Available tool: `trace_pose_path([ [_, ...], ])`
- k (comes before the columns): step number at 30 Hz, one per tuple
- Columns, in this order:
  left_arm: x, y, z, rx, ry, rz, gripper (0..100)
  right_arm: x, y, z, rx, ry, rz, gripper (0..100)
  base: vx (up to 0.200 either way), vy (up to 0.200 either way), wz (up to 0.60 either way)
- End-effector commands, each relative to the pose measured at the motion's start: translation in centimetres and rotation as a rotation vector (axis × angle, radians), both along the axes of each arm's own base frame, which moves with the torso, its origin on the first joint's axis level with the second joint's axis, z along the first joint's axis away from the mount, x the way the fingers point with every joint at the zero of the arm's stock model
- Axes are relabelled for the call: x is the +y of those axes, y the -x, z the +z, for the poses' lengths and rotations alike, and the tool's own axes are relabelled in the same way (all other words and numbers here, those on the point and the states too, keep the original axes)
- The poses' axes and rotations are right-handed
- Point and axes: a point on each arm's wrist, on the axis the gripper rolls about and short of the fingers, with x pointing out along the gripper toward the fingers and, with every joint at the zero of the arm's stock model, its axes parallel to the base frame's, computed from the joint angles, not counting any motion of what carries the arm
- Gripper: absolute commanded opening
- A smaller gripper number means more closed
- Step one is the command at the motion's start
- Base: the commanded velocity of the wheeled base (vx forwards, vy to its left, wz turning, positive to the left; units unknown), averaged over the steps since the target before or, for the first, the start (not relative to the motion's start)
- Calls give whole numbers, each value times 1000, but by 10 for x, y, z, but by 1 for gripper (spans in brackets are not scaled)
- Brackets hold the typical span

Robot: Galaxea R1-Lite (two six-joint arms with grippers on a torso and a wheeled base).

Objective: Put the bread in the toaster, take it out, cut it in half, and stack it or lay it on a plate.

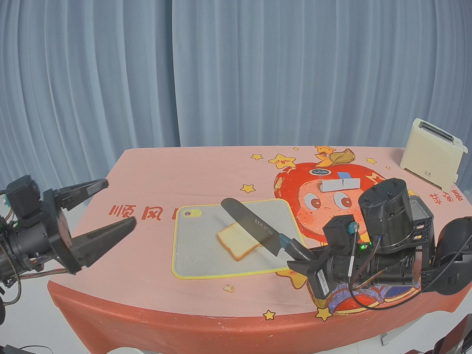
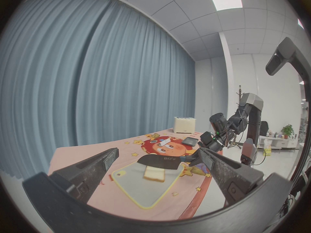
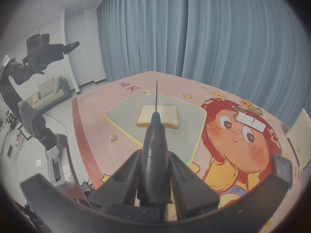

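Crumb (image 1: 228, 288) lies alone on the pink table (image 1: 147, 271), close to its front edge. At the front right, the right gripper (image 3: 155, 154) is clamped around the dark handle of a kitchen knife (image 1: 250, 222), its fingers pressed against both sides of the grip. The blade reaches out from there over a grey, yellow-rimmed cutting board (image 1: 196, 251) and crosses the middle of a bread slice (image 1: 236, 242) that lies flat near the board's centre. Whether the edge touches the bread cannot be told.

Off the table's front left corner, well apart from the board, the left gripper (image 1: 118, 202) hangs with its two fingers spread wide and nothing between them.

Beyond the board, on the printed apple face, two small white strips (image 1: 340, 185) lie end to end. A dark rectangular tray (image 2: 189, 141) sits on the right side of the table. At the far right corner stands a cream toaster (image 1: 432, 154), upright, slot up. A blue-grey curtain (image 1: 246, 60) closes off the back.
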Motion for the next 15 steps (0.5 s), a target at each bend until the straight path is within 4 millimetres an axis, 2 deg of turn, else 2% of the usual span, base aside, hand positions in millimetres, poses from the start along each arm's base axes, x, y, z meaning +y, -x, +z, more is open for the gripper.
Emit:
trace_pose_path([
  [1,-34,-34,2,46,-9,-108,100,0,0,-1,2,1,0,0,0,0,0],
  [4,-44,-41,9,27,-6,-130,100,0,0,-1,2,1,0,0,0,0,0],
  [15,-63,-85,0,72,-28,-114,100,6,-5,-3,9,6,-1,0,0,0,0],
])
